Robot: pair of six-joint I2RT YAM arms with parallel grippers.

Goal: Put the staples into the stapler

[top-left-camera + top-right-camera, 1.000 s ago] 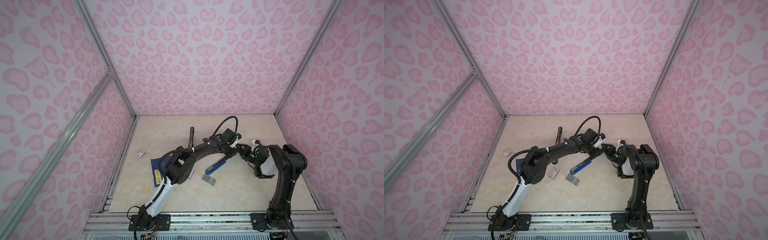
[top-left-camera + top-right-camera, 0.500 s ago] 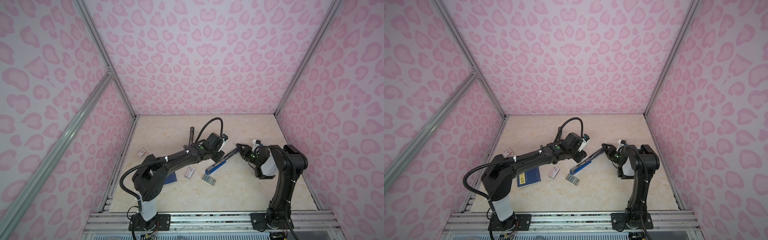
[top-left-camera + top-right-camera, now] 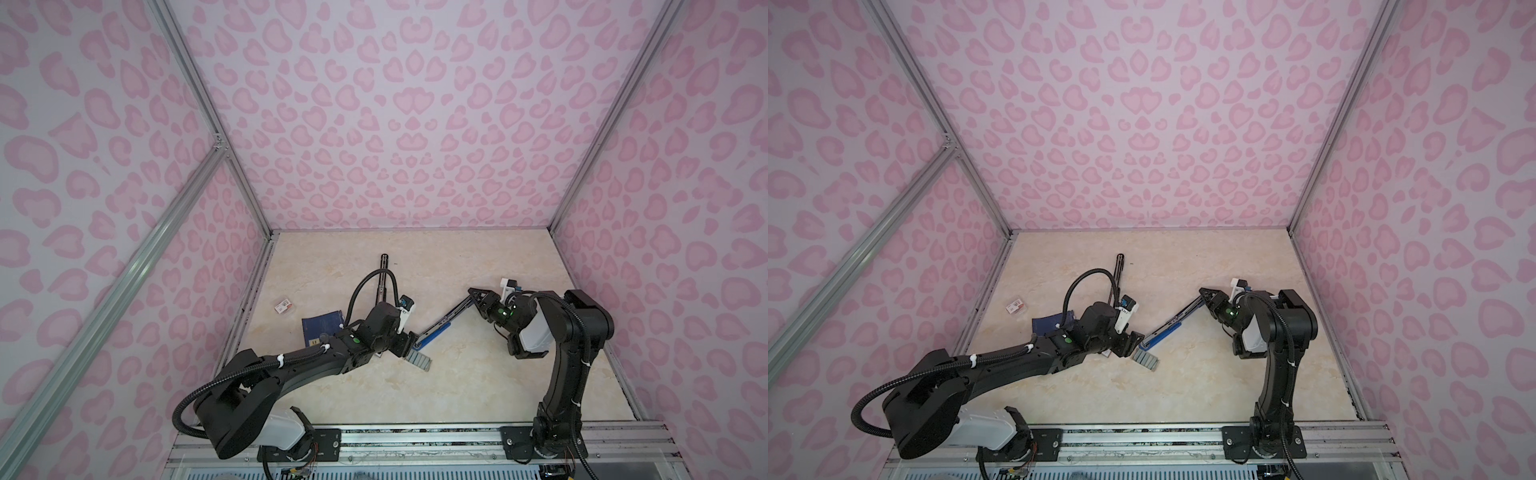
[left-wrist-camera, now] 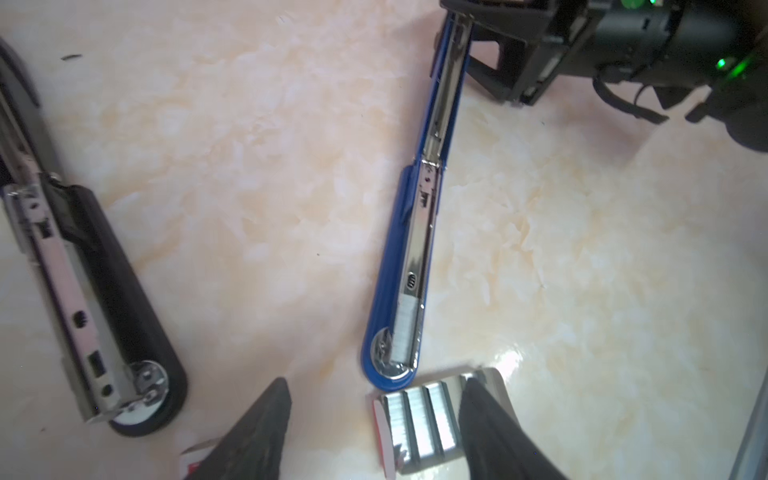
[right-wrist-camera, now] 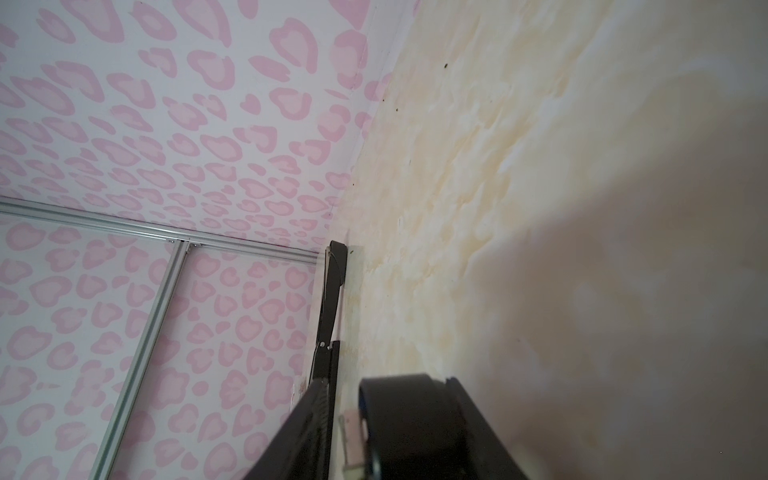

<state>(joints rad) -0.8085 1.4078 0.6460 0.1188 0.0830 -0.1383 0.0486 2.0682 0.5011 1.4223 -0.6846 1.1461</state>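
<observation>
Start with the beige marbled table (image 3: pixel 478 386), which carries every item. The left arm (image 3: pixel 299 365) reaches low across it toward the middle. The right arm (image 3: pixel 565 353) stands upright on its own side and bends down toward the centre.

Locate the blue stapler (image 3: pixel 440 326) between the two arms. It is hinged open, almost in one straight line, and in the left wrist view its silvery channel (image 4: pixel 419 232) faces up. Its rounded end lies on the table. Its other end rises off the table into the right gripper (image 3: pixel 473 292), which is clamped on that end.

The black stapler (image 3: pixel 383 274) lies farther back, also opened out flat, and neither gripper is on it. A dark blue booklet (image 3: pixel 322 330) lies flat beside the left arm's wrist, which partly covers it.

Note the left gripper (image 4: pixel 374 384), set low at the blue stapler's rounded end. Its fingers (image 4: pixel 257 432) stand wide apart and grip nothing.

Find the staples (image 4: pixel 419 419) just beside that rounded end, on the table. They form a flat block of silvery strips lying side by side. In the left wrist view one finger overlaps the block's edge, and you cannot tell whether it touches.

A small white-and-red box (image 3: pixel 284 306) lies alone near the table's left edge, well apart from the staplers.
</observation>
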